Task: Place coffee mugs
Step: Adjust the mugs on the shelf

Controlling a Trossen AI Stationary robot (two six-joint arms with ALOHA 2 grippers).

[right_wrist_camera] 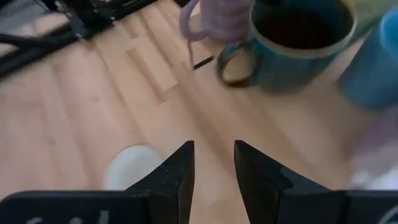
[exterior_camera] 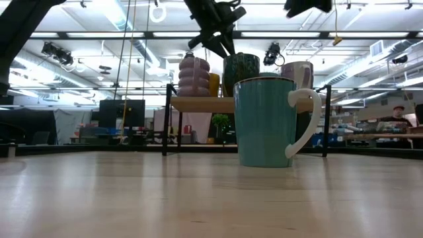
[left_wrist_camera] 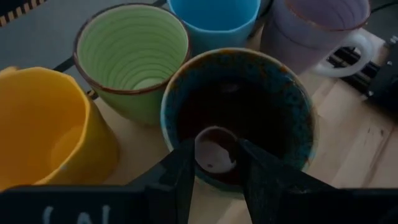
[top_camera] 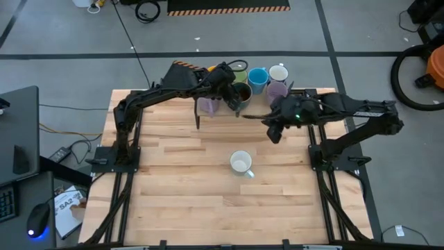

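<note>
Several coffee mugs stand together on a raised wooden shelf at the table's far edge. Among them are orange, green, blue, lilac and dark teal-green ones. My left gripper is open close above the dark teal-green mug's near rim, one finger on either side of the view into it. A teal mug with a white handle stands alone on the table's middle. My right gripper is open over bare wood between that mug and the shelf, holding nothing.
A second lilac mug stands to the left of the dark teal-green mug, and a white one at the far right of the group. The shelf's black legs stand on the table. Bare tabletop lies toward the near edge.
</note>
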